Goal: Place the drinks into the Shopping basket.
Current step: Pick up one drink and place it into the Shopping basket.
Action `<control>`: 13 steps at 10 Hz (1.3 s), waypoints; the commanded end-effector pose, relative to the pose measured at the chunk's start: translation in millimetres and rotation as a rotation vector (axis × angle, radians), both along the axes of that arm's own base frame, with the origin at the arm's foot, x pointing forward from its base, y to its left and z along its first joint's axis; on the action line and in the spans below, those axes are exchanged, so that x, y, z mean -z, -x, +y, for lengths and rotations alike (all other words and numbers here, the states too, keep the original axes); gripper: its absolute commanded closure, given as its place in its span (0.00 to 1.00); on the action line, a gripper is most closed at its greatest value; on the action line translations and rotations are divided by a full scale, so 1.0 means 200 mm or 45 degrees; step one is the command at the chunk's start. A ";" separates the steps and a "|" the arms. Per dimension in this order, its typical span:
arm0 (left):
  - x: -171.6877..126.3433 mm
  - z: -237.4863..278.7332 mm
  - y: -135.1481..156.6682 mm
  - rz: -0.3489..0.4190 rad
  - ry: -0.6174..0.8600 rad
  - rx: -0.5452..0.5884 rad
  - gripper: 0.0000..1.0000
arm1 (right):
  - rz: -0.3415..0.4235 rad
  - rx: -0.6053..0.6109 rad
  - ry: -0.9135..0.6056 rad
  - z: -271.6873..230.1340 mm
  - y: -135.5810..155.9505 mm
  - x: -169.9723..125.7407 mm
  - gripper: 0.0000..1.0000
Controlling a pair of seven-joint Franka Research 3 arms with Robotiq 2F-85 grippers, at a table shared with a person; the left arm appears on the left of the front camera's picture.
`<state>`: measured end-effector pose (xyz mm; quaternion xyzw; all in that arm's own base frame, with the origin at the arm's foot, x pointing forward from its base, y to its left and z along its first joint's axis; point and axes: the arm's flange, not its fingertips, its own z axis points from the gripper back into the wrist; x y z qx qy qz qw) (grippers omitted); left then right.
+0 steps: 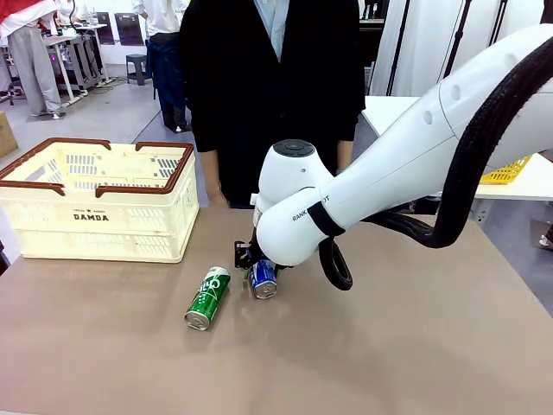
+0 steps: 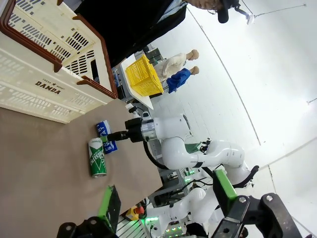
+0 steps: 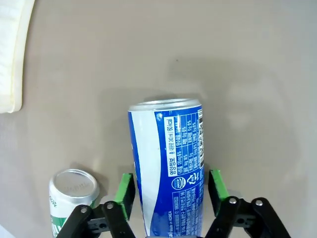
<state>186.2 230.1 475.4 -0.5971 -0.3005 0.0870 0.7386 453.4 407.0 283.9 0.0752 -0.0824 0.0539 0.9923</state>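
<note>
Right gripper (image 3: 171, 186) is down around the blue can (image 3: 166, 168), which lies on the bench (image 1: 389, 346), one pad on each side and really close. Can't tell if it's actually clamped. The green can (image 1: 207, 297) lies just beside it. The basket (image 1: 91, 216) sits off to the left. Left gripper (image 2: 166, 198) hangs wide open, holding nothing.

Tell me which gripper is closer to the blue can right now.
Right. The right gripper straddles the blue can lying on the table. The left gripper is open, well away from the can.
</note>
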 end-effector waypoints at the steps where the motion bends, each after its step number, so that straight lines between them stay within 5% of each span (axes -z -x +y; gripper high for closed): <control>1: -0.01 0.00 0.00 -0.035 0.019 -0.001 0.00 | 0.010 -0.012 -0.006 -0.02 -0.01 -0.03 0.00; 5: -0.01 0.00 0.00 -0.035 0.019 -0.001 0.00 | 0.004 -0.015 -0.053 -0.09 -0.01 -0.16 0.00; 7: -0.01 0.00 0.00 -0.035 0.019 -0.001 0.00 | -0.007 -0.041 -0.060 -0.24 0.03 -0.40 0.00; 10: -0.01 0.00 0.00 -0.035 0.019 -0.001 0.00 | 0.157 -0.103 -0.167 -0.98 0.29 -0.95 0.00; 13: -0.01 0.00 0.00 -0.035 0.019 -0.001 0.00 | 0.211 0.098 -0.669 -2.00 0.45 -1.11 0.00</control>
